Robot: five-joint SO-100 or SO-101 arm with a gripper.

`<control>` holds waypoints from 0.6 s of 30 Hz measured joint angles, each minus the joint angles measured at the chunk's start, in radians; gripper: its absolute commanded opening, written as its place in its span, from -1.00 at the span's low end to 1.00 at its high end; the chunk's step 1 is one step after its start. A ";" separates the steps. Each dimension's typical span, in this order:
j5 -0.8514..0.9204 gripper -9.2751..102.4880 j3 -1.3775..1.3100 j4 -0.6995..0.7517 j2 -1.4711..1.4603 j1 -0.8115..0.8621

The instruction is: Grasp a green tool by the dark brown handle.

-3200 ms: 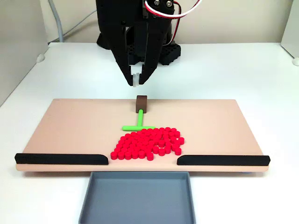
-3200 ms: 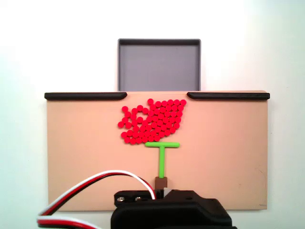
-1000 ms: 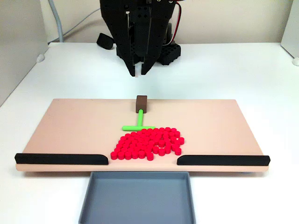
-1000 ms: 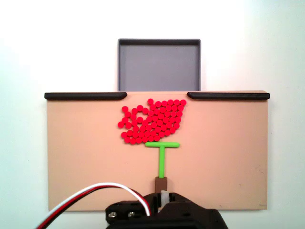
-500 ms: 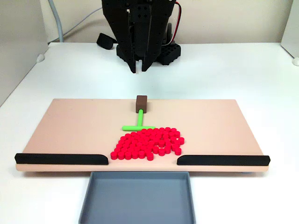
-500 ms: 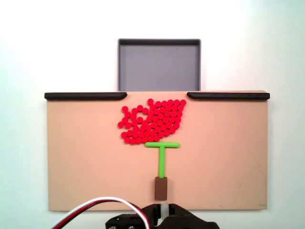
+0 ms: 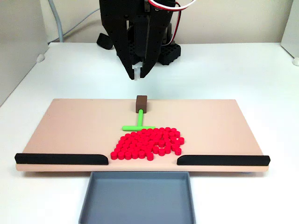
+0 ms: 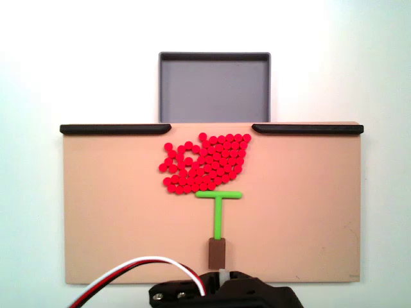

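Your hand [image 7: 137,74] is hovering above the table [image 7: 243,74] just behind the board [image 7: 70,126], its fingers nearly together and gripping nothing. The dark brown handle [image 7: 141,103] is lying on the board's rear edge, below and in front of the fingertips, apart from them. The green tool [image 7: 138,122] is stretching from it toward the red cylinders [image 7: 149,142].

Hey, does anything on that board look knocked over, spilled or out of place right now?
Nothing stands out. The green tool lies flat on the tan board, its dark brown handle towards the gripper. The red cylinders sit in one tight cluster against its crossbar, and none has strayed into the grey tray.
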State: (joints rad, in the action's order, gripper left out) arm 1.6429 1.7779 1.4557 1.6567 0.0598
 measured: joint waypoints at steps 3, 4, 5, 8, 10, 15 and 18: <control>-0.008 -0.82 0.000 -0.002 -0.014 0.000; -0.014 -0.82 0.000 -0.008 -0.018 0.000; -0.018 -0.82 0.000 -0.017 -0.021 0.000; -0.025 -0.82 0.000 -0.032 -0.035 0.000; -0.025 -0.81 0.000 -0.034 -0.037 0.000; -0.034 -0.81 0.000 -0.046 -0.037 -0.003; -0.035 -0.80 0.000 -0.046 -0.037 -0.011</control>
State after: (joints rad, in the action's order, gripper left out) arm 1.6076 1.7779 1.4097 1.6199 0.0491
